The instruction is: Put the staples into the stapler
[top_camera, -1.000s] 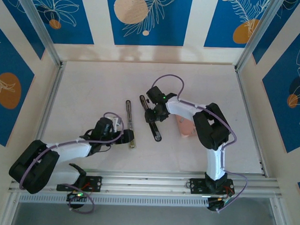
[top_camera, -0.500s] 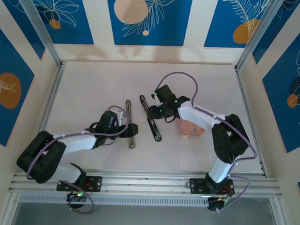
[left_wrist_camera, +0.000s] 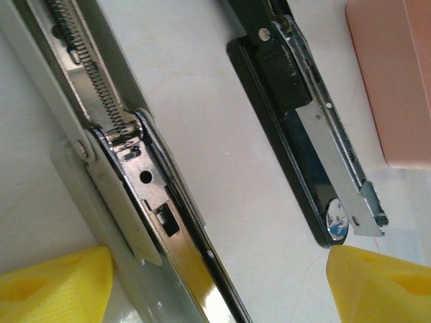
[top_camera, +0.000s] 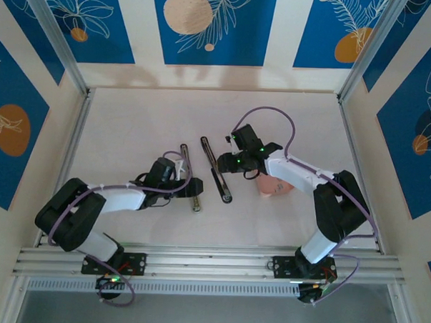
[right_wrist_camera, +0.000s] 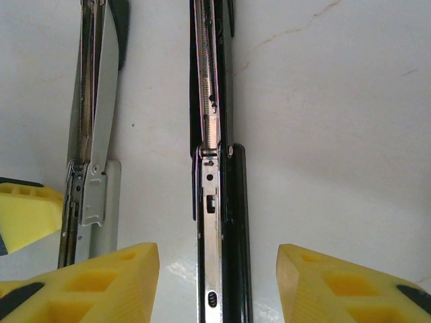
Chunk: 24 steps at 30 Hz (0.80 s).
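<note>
Stapler [right_wrist_camera: 219,202] open flat | right gripper [right_wrist_camera: 222,282] spread astride it | left gripper [left_wrist_camera: 217,286] spread, apparently empty

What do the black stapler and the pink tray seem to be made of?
Black stapler: glossy black shell, probably plastic or painted metal, around a bright, reflective channel with a coil spring, apparently steel. Pink tray: matte, even salmon surface without shine, perhaps plastic or card.

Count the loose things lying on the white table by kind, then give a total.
Staplers opened flat: 2 (long silver-grey metal stapler, long black stapler)
Salmon-pink rectangular tray: 1
Total: 3
</note>
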{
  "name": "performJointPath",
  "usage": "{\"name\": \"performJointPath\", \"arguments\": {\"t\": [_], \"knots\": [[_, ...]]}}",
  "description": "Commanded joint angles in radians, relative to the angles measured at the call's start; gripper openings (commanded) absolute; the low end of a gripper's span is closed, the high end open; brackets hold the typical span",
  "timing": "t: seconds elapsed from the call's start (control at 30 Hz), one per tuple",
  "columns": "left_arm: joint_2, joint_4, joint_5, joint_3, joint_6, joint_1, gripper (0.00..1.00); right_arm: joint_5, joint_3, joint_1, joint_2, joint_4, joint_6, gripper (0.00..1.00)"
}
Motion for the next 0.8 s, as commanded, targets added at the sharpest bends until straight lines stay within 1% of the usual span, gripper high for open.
{"name": "performJointPath", "arguments": {"t": [0.0,0.27,0.43,0.5,0.6,0.77], "knots": [[0.021,0.015,0.034,0.041,0.002,-0.023,0.82,-0.041,-0.026,-0.009,-0.033,0.032,0.023,0.50],[0.011,-0.057,0.000,0.075,0.019,-0.042,0.82,-0.051,-0.097,-0.040,-0.103,0.054,0.035,0.50],[-0.061,-0.131,-0.055,0.072,0.035,-0.044,0.82,-0.067,-0.124,-0.080,-0.157,0.015,0.025,0.50],[-0.117,-0.164,-0.098,0.059,0.038,-0.044,0.82,-0.073,-0.128,-0.101,-0.177,-0.019,0.016,0.50],[-0.204,-0.172,-0.154,0.021,0.039,-0.044,0.82,-0.080,-0.120,-0.142,-0.204,-0.103,0.008,0.50],[-0.297,-0.176,-0.206,-0.019,0.045,-0.045,0.83,-0.086,-0.123,-0.256,-0.221,-0.250,-0.019,0.49]]}}
